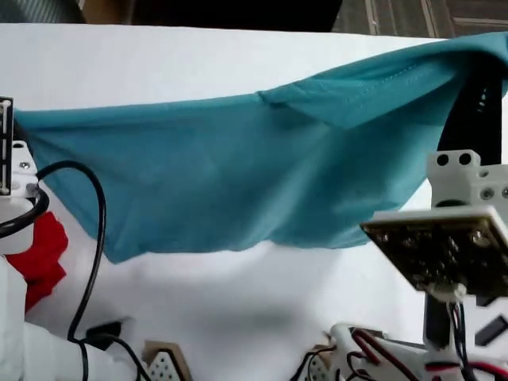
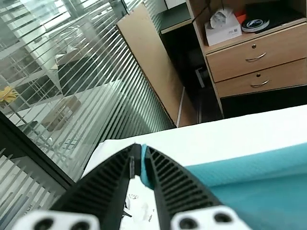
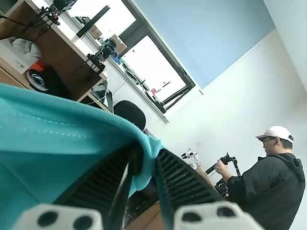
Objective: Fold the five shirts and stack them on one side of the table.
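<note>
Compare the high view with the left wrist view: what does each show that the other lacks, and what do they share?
High view: the teal shirt hanging spread above the table, a red cloth at the edge. Left wrist view: the left claw shut on the shirt's edge, wooden drawers behind. Shared: shirt and white table.

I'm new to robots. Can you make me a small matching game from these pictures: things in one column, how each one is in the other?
Things:
1 teal shirt
2 red cloth
3 table
4 left gripper

States:
A white
B shut on a shirt edge
C hanging spread above the table
D lying bunched on the table

Pairs: 1-C, 2-D, 3-A, 4-B
</note>
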`<action>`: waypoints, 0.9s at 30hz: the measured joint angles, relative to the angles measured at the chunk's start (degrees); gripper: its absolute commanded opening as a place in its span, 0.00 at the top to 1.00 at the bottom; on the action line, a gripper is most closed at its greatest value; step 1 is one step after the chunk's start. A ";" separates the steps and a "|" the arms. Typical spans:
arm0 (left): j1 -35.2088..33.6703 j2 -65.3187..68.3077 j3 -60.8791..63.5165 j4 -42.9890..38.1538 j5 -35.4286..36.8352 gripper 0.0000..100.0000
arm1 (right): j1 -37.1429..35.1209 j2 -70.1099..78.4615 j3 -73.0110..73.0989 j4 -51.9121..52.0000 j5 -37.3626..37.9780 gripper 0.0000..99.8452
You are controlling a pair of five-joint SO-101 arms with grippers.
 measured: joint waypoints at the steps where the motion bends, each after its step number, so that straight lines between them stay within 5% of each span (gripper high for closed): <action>1: 0.00 -0.09 0.00 0.00 0.00 0.98 | 0.00 -0.62 0.00 0.00 0.09 0.98; 11: -0.09 -7.74 0.18 1.05 0.00 0.98 | 0.35 -8.18 -0.53 0.00 0.09 0.98; 27: -0.09 -8.09 17.14 0.79 0.35 0.98 | 0.53 -8.26 -0.09 -0.09 0.09 0.98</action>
